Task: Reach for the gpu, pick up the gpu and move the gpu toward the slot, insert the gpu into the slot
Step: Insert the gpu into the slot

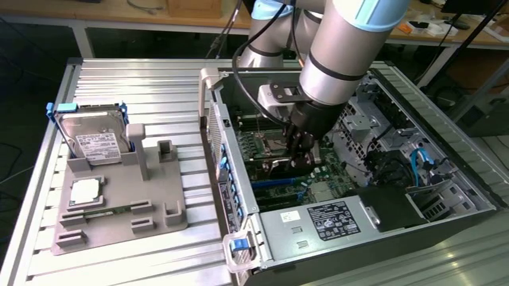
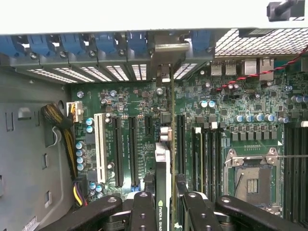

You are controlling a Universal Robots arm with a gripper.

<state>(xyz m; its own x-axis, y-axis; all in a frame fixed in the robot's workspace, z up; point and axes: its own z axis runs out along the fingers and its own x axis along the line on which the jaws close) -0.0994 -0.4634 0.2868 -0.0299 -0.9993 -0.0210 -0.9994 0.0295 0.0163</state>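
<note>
Gpu (image 2: 162, 161) edge-on, clamped in gripper (image 2: 168, 199), upright over motherboard (image 2: 139, 98).

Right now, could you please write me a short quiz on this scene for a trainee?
1. True or false: the gripper is shut on the graphics card.
2. Relative to the open computer case, the gripper is: A) inside it; B) beside it; C) behind it.
3. Fill in: on the grey tray, the hard drive stands ____ while the square chip lies flat.
Key: 1 true; 2 A; 3 upright.
</note>
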